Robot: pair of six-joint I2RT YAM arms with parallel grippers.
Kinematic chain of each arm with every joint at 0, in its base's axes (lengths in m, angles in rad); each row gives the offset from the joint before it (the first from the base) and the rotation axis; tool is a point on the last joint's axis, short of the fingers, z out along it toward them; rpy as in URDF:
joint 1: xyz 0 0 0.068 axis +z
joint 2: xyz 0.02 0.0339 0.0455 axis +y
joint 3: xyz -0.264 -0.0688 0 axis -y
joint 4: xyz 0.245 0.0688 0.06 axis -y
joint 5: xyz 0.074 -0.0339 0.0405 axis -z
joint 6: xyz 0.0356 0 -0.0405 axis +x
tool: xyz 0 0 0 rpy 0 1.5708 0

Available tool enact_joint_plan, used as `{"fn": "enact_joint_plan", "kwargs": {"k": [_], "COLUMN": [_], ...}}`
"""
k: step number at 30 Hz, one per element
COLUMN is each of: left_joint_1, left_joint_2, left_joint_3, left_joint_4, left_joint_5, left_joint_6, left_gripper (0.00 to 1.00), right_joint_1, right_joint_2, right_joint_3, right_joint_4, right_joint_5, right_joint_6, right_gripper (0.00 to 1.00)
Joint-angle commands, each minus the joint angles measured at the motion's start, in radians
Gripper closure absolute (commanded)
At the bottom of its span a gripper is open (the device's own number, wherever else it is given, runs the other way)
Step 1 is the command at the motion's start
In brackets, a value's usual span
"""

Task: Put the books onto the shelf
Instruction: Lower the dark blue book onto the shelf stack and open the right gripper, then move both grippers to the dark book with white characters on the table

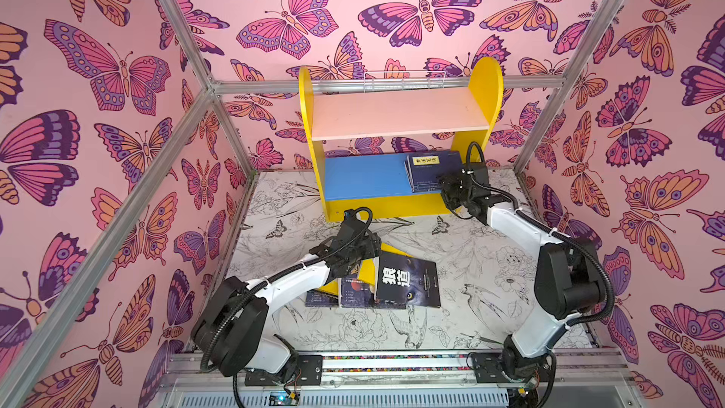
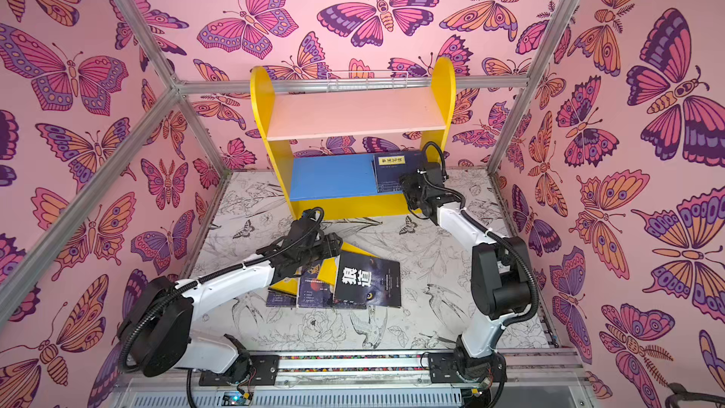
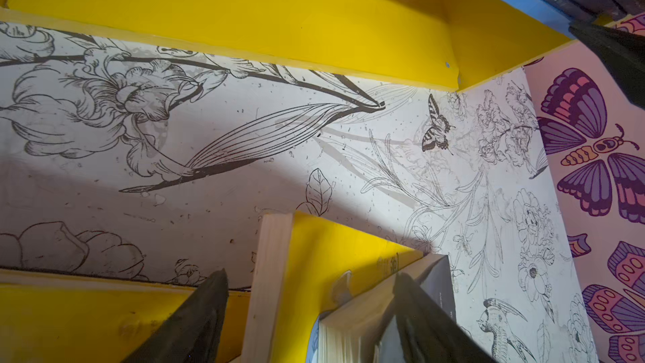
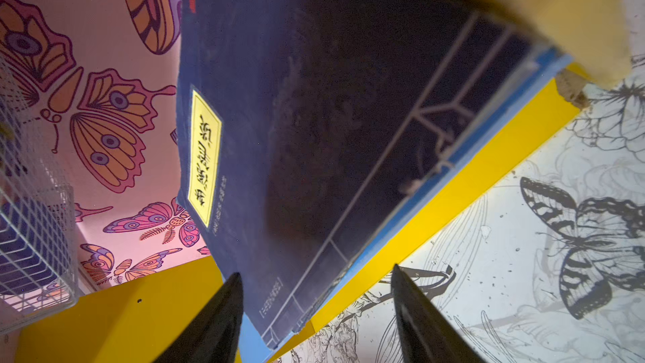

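Two grippers, both with jaws apart. Your right gripper (image 4: 316, 275) sits at the front right corner of the shelf (image 1: 486, 88), its fingers either side of the near corner of the top navy book (image 4: 314, 116) without pinching it. That book lies flat on a short stack of navy books (image 1: 433, 170) on the blue lower board (image 1: 365, 176), tucked against the right yellow side panel, so it looks placed and ready to be left. Your left gripper (image 3: 310, 274) hangs low over the loose pile on the table (image 1: 470, 253), fingers straddling a corner of a yellow book (image 3: 331, 249), probably lining up the next pick. Beside it a black book (image 1: 408, 280) with large white characters lies face up, overlapping other dark books (image 1: 355, 292). The pink upper board (image 1: 396, 111) carries no books.
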Motion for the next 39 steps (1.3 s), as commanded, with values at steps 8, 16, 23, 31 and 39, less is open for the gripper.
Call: {"fn": "enact_joint_plan", "kwargs": {"k": [8,16,23,31,39], "left_joint_1": [0.005,0.004,0.005,0.003,-0.072], "left_joint_2": [0.018,0.042,0.007,-0.055,-0.120], "left_joint_3": [0.009,0.024,0.018,0.067,0.081], "left_joint_4": [-0.013,-0.014,-0.014,-0.125,-0.379], "left_joint_5": [0.006,0.020,-0.010,0.044,0.101], "left_joint_6": [-0.006,-0.004,0.033,0.236,0.313], "left_gripper": [0.23,0.23,0.23,0.20,0.19], "right_joint_1": [-0.064,-0.086,-0.060,-0.050,-0.009], "right_joint_2": [-0.022,-0.048,-0.101,-0.406,-0.559], "right_joint_3": [0.027,0.002,-0.030,-0.380,-0.585], "right_joint_4": [0.017,0.074,0.058,-0.013,-0.368], "right_joint_5": [0.027,0.016,-0.044,-0.130,-0.277], "right_joint_6": [-0.031,-0.048,-0.180,-0.423,-0.747], "right_gripper": [0.37,0.41,0.42,0.41,0.39]}}
